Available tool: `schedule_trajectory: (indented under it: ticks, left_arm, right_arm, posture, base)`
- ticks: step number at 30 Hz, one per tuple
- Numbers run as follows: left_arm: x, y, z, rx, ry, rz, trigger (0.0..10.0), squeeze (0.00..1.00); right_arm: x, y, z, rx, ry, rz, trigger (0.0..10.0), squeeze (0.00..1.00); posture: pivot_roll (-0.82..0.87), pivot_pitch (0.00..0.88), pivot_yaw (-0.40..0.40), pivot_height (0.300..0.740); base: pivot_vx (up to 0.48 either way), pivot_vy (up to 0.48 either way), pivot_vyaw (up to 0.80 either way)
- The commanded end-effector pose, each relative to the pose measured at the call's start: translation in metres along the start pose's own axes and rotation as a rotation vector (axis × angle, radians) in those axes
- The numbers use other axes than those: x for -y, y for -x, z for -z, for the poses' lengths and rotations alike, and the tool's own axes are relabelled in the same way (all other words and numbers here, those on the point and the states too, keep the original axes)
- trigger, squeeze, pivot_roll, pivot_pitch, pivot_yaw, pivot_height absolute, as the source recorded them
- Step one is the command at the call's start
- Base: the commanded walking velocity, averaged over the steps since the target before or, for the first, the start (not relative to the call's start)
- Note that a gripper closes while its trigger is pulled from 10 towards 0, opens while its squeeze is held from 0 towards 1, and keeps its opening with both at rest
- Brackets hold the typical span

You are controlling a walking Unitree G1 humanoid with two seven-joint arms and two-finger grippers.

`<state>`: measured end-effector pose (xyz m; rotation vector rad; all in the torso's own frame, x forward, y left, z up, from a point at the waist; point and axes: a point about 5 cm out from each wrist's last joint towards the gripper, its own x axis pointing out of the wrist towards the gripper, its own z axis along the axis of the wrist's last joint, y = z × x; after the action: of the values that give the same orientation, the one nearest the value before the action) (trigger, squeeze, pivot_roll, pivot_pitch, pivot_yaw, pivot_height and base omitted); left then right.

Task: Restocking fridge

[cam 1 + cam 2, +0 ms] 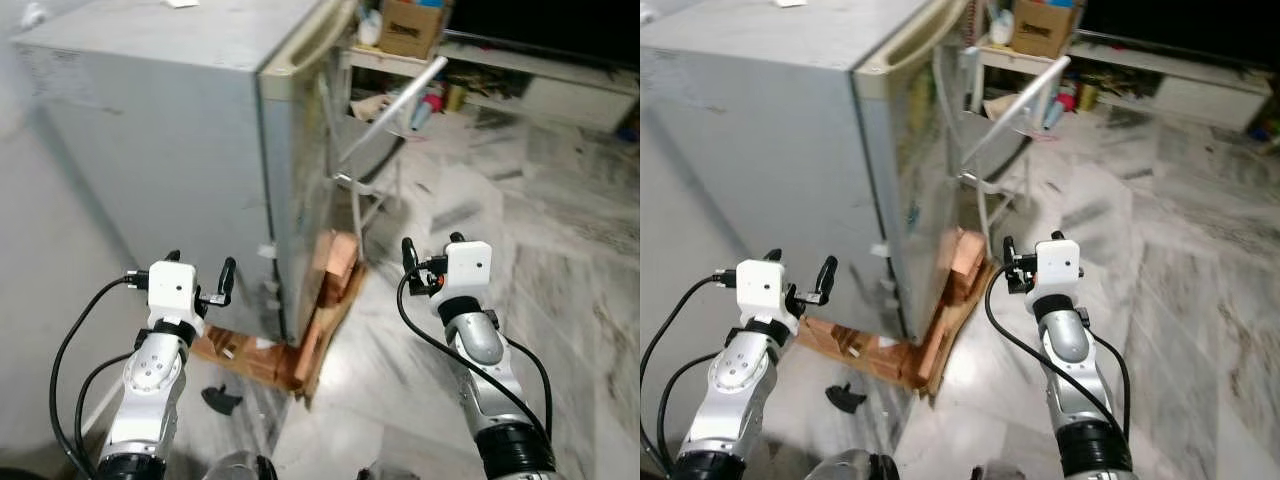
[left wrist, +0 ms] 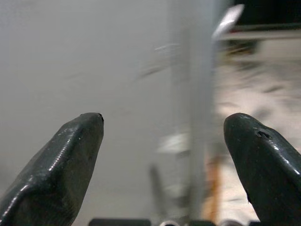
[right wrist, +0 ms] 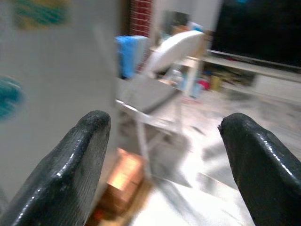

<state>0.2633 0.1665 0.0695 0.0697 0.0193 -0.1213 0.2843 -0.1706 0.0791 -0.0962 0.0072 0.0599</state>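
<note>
Both tools, left tool (image 1: 200, 272) and right tool (image 1: 430, 250), are hanging spread and empty low in frame; the grey fridge (image 1: 180, 140) is standing upper left, door shut, so progress is unclear.

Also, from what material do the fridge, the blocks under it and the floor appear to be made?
The fridge looks like painted sheet metal: flat grey panels with a dull sheen. The blocks under it look like bare wood or brick; orange-brown and matt, too blurred to settle. The floor looks like polished marble or tile: pale, veined grey, glossy.
</note>
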Motion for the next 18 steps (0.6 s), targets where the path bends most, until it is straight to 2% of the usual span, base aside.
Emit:
schedule_trajectory:
  ticks: [1, 5, 15, 18]
  left_arm:
    - [-0.0049, -0.0028, -0.0049, 0.019, -0.011, -0.002, 10.0, 0.0]
    - [-0.0041, -0.004, -0.0063, 0.026, -0.008, 0.006, 10.0, 0.0]
    - [-0.0018, -0.0042, -0.006, 0.026, 0.001, 0.006, 10.0, 0.0]
    - [-0.0025, -0.004, -0.0053, 0.02, -0.007, -0.016, 10.0, 0.0]
  right_arm:
    - [-0.0013, -0.0036, -0.0082, 0.031, -0.001, 0.0, 10.0, 0.0]
    - [-0.0008, -0.0037, -0.0088, 0.035, -0.002, 0.002, 10.0, 0.0]
    - [-0.001, -0.0032, -0.0081, 0.033, 0.007, -0.003, 10.0, 0.0]
    - [-0.0006, -0.0031, -0.0084, 0.034, 0.01, -0.006, 10.0, 0.0]
  posture:
    - [-0.04, 0.0, 0.0, 0.74]
    - [-0.04, 0.0, 0.001, 0.74]
    - [-0.04, 0.0, -0.003, 0.74]
    - [-0.04, 0.0, -0.004, 0.74]
  base:
    - [0.0, 0.0, -0.8]
    - [0.0, 0.0, -0.73]
    - [0.267, 0.0, 0.0]
    - [0.0, 0.0, 0.0]
